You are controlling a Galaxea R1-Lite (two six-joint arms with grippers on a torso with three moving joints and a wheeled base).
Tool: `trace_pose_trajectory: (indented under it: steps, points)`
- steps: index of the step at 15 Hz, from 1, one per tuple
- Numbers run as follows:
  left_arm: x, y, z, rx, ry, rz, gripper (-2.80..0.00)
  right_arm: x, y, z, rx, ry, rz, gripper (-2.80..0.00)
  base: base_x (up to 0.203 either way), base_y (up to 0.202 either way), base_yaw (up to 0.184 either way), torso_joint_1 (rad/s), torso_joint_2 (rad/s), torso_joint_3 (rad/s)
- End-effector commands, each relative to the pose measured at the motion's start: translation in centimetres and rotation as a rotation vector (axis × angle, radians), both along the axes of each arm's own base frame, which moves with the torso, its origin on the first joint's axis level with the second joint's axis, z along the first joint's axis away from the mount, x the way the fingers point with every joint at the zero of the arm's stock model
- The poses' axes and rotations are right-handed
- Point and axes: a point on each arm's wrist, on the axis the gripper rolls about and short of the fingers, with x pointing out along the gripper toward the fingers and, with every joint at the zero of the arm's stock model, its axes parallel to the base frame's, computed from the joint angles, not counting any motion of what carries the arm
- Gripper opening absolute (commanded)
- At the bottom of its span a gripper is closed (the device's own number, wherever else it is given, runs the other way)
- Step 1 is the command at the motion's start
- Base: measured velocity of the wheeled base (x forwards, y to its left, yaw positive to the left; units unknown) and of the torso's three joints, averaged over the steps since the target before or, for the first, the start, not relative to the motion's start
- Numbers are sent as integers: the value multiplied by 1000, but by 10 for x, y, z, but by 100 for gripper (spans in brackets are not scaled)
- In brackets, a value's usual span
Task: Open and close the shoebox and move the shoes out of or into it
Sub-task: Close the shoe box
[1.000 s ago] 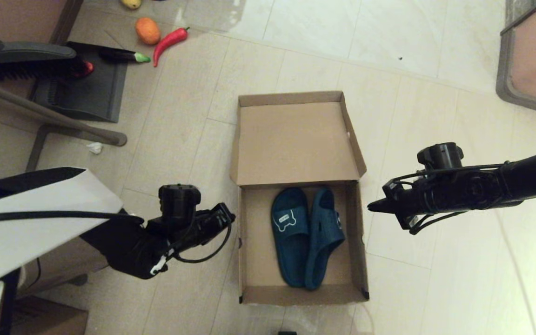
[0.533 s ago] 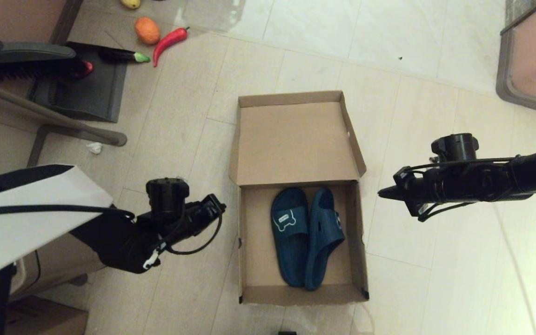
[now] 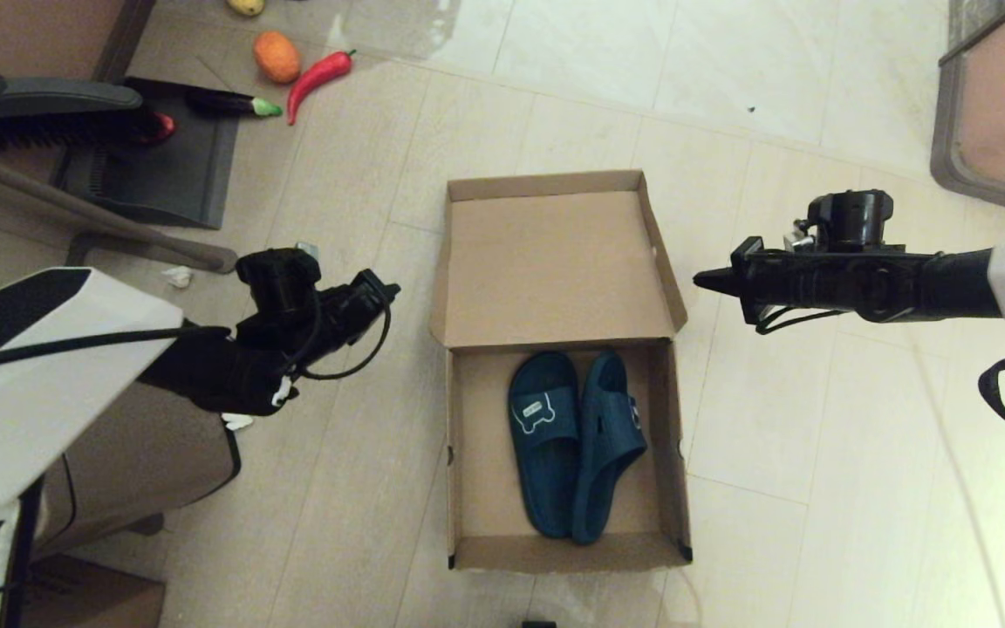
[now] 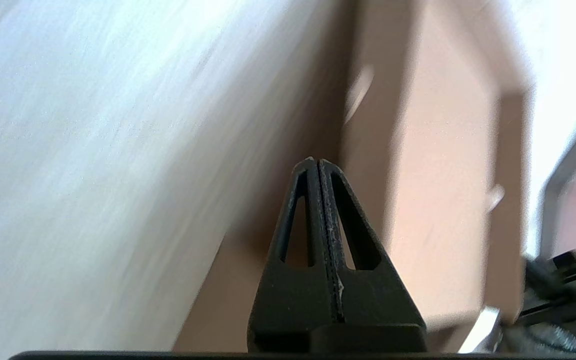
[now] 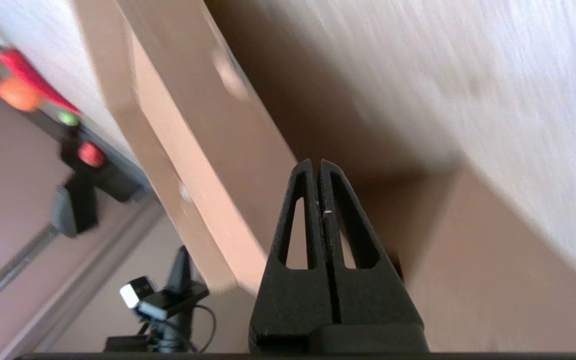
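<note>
A pale tiled floor (image 3: 572,87) fills the head view, with the foot of a brown cabinet along the far left and a grey-framed panel at the far right corner. The shoebox (image 3: 468,453) lies in the middle of the floor with its hinged lid (image 3: 555,266) thrown back flat, away from the robot, just as in the earlier frames. Inside the open tray the shoes (image 3: 574,440) lie side by side, touching, toes toward the lid; the left one is flat with its emblem strap up, the right one is tipped on its edge. Neither has shifted.

At the far left a dark dustpan (image 3: 162,174) rests on the floor with a black brush (image 3: 40,109) above it. Beyond them lie a toy eggplant (image 3: 228,104), a red chili pepper (image 3: 317,78) and an orange fruit (image 3: 276,57).

Both arms have moved away from the robot since half a second ago. The left gripper (image 3: 378,287), earlier level with the tray, now hangs left of the lid, apart from it. The right gripper (image 3: 707,279) has moved likewise and now points at the lid's right flap, just beside it. On each, the fingers (image 4: 318,200) are pressed together and empty, seen also on the right (image 5: 318,200).
</note>
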Motion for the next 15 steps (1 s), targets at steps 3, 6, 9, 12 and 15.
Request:
trace_pose_trajectory:
  steps: [3, 6, 9, 12, 15]
  points:
    - [48, -14, -18, -21, -63, -12, -280, 29, 16, -38, 15, -34, 30, -280, 0, 0, 0, 0, 0, 0]
    - [64, -23, -31, -27, -88, -24, -280, 30, 31, -37, 23, -60, 55, -280, 0, 0, 0, 0, 0, 0]
    - [71, -36, -34, -36, -123, -49, -280, 30, 43, -31, 68, -83, 67, -280, 0, 0, 0, 0, 0, 0]
    - [67, -48, -32, -53, -120, -90, -280, 31, 46, -34, 93, -67, 69, -280, 0, 0, 0, 0, 0, 0]
    - [63, -57, -25, -82, -122, -109, -280, 32, 47, -34, 149, -53, 65, -280, 0, 0, 0, 0, 0, 0]
